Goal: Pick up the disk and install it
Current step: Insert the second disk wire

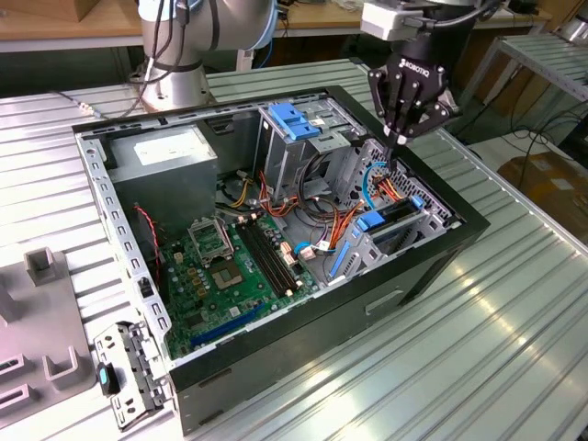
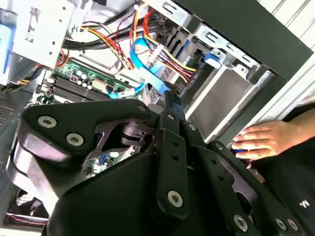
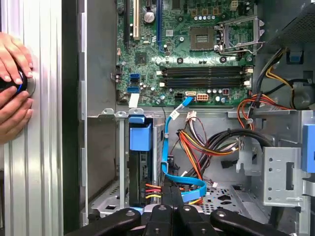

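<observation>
Above the open computer case (image 1: 432, 266), the gripper (image 1: 401, 138) points straight down, jaws pressed together, gripping nothing.

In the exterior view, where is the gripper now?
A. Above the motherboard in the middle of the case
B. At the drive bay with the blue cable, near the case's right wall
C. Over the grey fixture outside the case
B: the gripper hangs with its fingertips just above the blue cable at the drive bay, toward the exterior view's right side of the case.

print | white lettering on the gripper (image 1: 401, 138) body – "ROBOTIQ" | white sticker on the grey box (image 1: 170, 147) behind the gripper – unreadable
</observation>
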Controlling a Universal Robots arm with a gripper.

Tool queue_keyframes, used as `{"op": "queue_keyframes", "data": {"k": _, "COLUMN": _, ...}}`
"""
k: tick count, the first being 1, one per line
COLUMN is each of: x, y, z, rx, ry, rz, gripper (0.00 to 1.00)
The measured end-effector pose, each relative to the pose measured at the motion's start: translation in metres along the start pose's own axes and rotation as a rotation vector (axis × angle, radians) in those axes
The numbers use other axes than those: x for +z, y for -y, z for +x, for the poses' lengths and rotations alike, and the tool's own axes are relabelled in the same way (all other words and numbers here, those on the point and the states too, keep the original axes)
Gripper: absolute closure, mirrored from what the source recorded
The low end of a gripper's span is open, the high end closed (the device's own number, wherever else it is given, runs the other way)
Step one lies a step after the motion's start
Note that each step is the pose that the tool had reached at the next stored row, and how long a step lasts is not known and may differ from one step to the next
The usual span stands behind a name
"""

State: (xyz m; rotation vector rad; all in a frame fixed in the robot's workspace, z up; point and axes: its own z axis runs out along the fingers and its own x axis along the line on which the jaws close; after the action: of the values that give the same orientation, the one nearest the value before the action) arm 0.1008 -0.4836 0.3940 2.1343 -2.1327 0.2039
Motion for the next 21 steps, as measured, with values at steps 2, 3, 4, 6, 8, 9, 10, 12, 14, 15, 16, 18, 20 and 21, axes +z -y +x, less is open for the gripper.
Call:
{"op": "queue_keyframes", "data": {"k": 2, "x": -0.0011, "y": 0.0012, "z": -0.0080, "rx": -0.002, "ry": -0.0485, "rz": -0.0083, "gripper": 0.89}}
{"op": "queue_keyframes", "data": {"k": 3, "x": -0.0012, "y": 0.0014, "z": -0.0107, "rx": -0.002, "ry": -0.0731, "rz": -0.0099, "gripper": 0.89}}
{"op": "queue_keyframes", "data": {"k": 4, "x": -0.0013, "y": 0.0018, "z": -0.0137, "rx": -0.003, "ry": -0.0882, "rz": -0.0108, "gripper": 0.89}}
{"op": "queue_keyframes", "data": {"k": 6, "x": -0.0002, "y": 0.0035, "z": -0.0256, "rx": -0.004, "ry": -0.1149, "rz": -0.0134, "gripper": 0.89}}
{"op": "queue_keyframes", "data": {"k": 8, "x": 0.0026, "y": 0.0041, "z": -0.0272, "rx": -0.004, "ry": -0.1203, "rz": -0.0137, "gripper": 0.89}}
{"op": "queue_keyframes", "data": {"k": 9, "x": 0.0056, "y": 0.0042, "z": -0.0278, "rx": -0.004, "ry": -0.1251, "rz": -0.0139, "gripper": 0.89}}
{"op": "queue_keyframes", "data": {"k": 10, "x": 0.0068, "y": 0.0044, "z": -0.0281, "rx": -0.004, "ry": -0.1284, "rz": -0.0138, "gripper": 0.89}}
{"op": "queue_keyframes", "data": {"k": 12, "x": 0.0090, "y": 0.0045, "z": -0.0284, "rx": -0.004, "ry": -0.1394, "rz": -0.0138, "gripper": 0.83}}
{"op": "queue_keyframes", "data": {"k": 14, "x": 0.0104, "y": 0.0047, "z": -0.0289, "rx": -0.004, "ry": -0.1566, "rz": -0.0138, "gripper": 0.76}}
{"op": "queue_keyframes", "data": {"k": 15, "x": 0.0107, "y": 0.0047, "z": -0.0293, "rx": -0.004, "ry": -0.1682, "rz": -0.0138, "gripper": 0.76}}
{"op": "queue_keyframes", "data": {"k": 16, "x": 0.0108, "y": 0.0047, "z": -0.0299, "rx": -0.004, "ry": -0.1871, "rz": -0.0138, "gripper": 0.76}}
{"op": "queue_keyframes", "data": {"k": 18, "x": 0.0105, "y": 0.0046, "z": -0.0301, "rx": -0.002, "ry": -0.2016, "rz": -0.0144, "gripper": 0.76}}
{"op": "queue_keyframes", "data": {"k": 20, "x": 0.0103, "y": 0.0053, "z": -0.0307, "rx": 0.000, "ry": -0.2124, "rz": -0.0154, "gripper": 0.76}}
{"op": "queue_keyframes", "data": {"k": 21, "x": 0.0107, "y": 0.0057, "z": -0.0310, "rx": 0.000, "ry": -0.2145, "rz": -0.0162, "gripper": 0.76}}
